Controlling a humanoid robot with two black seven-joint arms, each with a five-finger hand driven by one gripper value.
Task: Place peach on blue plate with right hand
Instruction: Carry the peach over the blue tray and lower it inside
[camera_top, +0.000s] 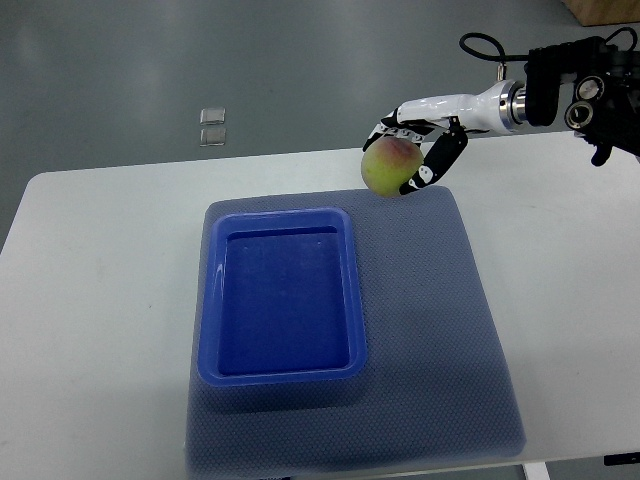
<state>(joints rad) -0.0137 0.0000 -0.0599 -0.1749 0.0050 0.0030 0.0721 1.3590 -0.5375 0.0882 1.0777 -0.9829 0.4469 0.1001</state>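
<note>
Sitting on a grey mat (470, 330) on the white worktop (90, 290), the blue plate (283, 297) is lying empty at left-centre. Up right, the right robot hand (420, 140) is gripping the peach (390, 167), seemingly hovering over the mat's far edge.

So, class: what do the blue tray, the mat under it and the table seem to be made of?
Tray: probably moulded plastic, glossy, with light glinting on its rim. Mat: likely rubber or foam, matte, with a fine dotted weave texture. Table: smooth white top, perhaps laminate; hard to tell.
</note>
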